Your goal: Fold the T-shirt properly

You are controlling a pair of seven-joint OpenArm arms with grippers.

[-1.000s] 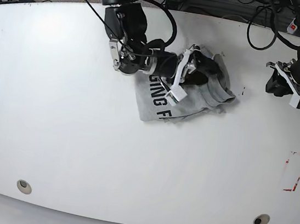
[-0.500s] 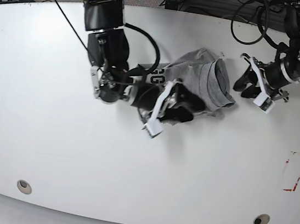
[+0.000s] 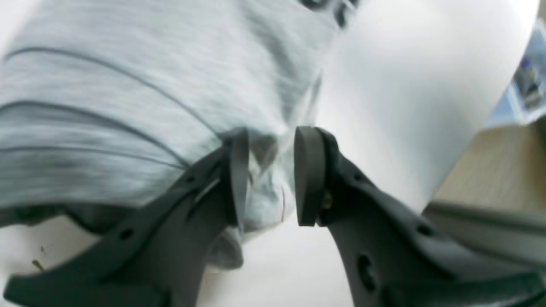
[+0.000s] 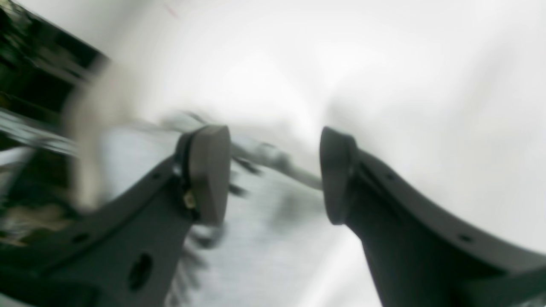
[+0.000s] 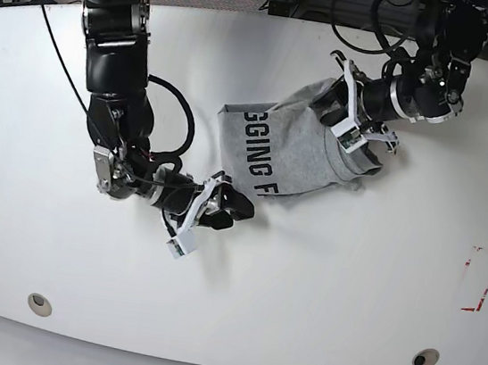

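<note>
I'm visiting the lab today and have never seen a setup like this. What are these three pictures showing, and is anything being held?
This is a robot with two arms working over a white table. One picture looks down on the whole table from above; the other two come from cameras mounted on each arm's wrist, looking out between its two dark fingers. On the table lies a crumpled grey T-shirt with black lettering. The left gripper, at the upper right in the overhead picture, is partly closed and empty above the shirt, which its own camera shows up close. The right gripper, lower left in the overhead picture, is open and empty, above the table close to the shirt's edge.
</note>
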